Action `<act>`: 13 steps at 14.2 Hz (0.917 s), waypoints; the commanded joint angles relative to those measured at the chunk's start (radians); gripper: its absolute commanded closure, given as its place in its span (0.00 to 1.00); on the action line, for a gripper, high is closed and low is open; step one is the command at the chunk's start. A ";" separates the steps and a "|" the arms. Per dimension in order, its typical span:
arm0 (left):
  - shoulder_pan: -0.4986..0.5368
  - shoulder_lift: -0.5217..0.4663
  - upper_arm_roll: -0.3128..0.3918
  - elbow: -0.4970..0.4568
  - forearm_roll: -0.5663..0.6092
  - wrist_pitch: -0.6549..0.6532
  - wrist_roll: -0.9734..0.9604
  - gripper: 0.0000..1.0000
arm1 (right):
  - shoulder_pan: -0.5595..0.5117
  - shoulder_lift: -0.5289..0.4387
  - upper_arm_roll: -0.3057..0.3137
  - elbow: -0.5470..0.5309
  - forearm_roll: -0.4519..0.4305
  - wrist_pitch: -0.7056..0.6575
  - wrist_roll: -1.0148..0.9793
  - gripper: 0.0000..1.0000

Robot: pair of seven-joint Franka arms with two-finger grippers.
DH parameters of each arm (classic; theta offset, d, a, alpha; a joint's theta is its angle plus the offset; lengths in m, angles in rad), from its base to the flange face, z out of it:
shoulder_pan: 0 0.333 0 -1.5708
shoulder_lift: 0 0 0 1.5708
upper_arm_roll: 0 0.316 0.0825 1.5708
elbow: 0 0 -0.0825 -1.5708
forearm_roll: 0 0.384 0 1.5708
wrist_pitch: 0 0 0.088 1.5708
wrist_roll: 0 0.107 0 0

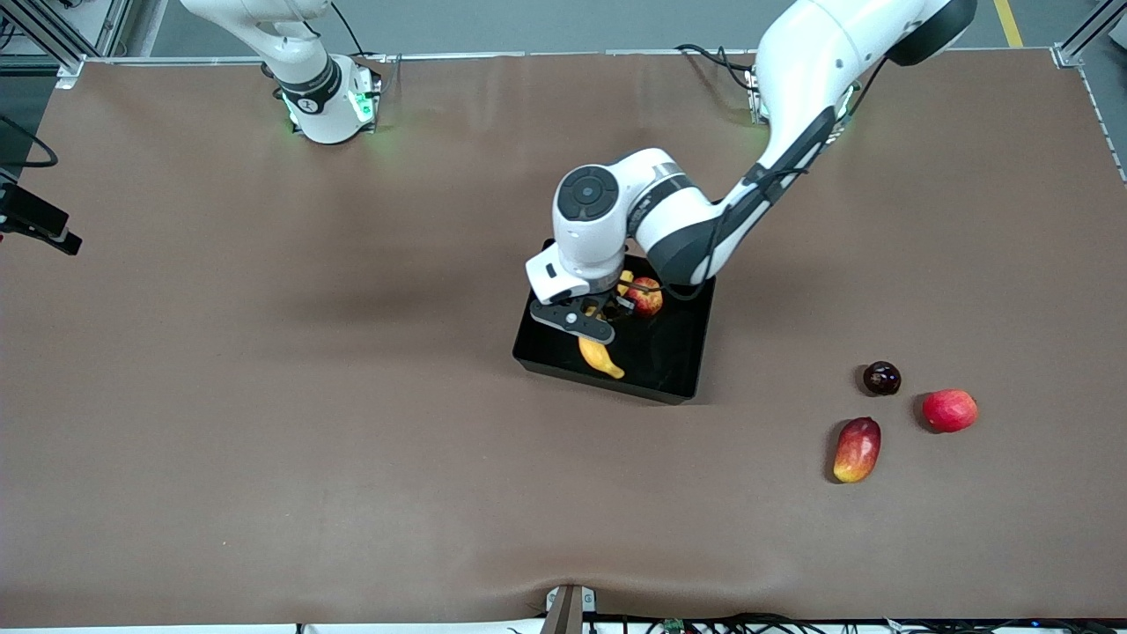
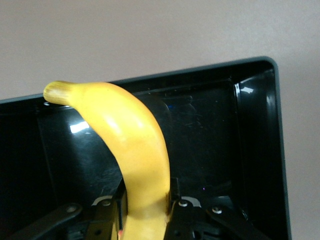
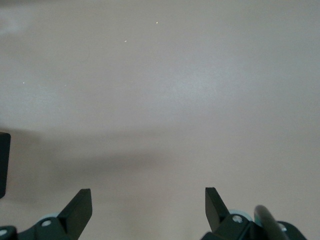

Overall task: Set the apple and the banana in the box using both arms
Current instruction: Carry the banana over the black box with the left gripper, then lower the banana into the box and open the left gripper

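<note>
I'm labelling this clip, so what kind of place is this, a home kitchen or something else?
Probably a robotics lab bench, not a kitchen: two white arms are bolted to a brown covered table, aluminium framing stands at its corners, and cables run along its edge.

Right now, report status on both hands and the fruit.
Left hand shut on banana over box. Right hand open, waiting above bare table. Apple in box. Nothing in the way.

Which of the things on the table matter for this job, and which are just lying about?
Job: banana, gripped by the left tool over the box; apple in the box; right tool, open over bare table.

Lying about: mango, pink-red fruit, dark round fruit, all toward the left arm's end.
</note>
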 commanded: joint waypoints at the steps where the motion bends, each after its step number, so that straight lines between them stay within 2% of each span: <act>1: -0.026 0.044 0.011 0.029 -0.011 0.029 -0.022 1.00 | -0.017 -0.008 0.015 0.002 0.000 -0.008 0.014 0.00; 12: -0.057 0.133 0.016 0.026 0.004 0.110 -0.051 1.00 | -0.019 -0.008 0.015 0.002 0.000 -0.008 0.014 0.00; 13: -0.060 0.139 0.033 0.026 0.003 0.114 -0.049 1.00 | -0.019 -0.008 0.015 0.002 0.000 -0.008 0.016 0.00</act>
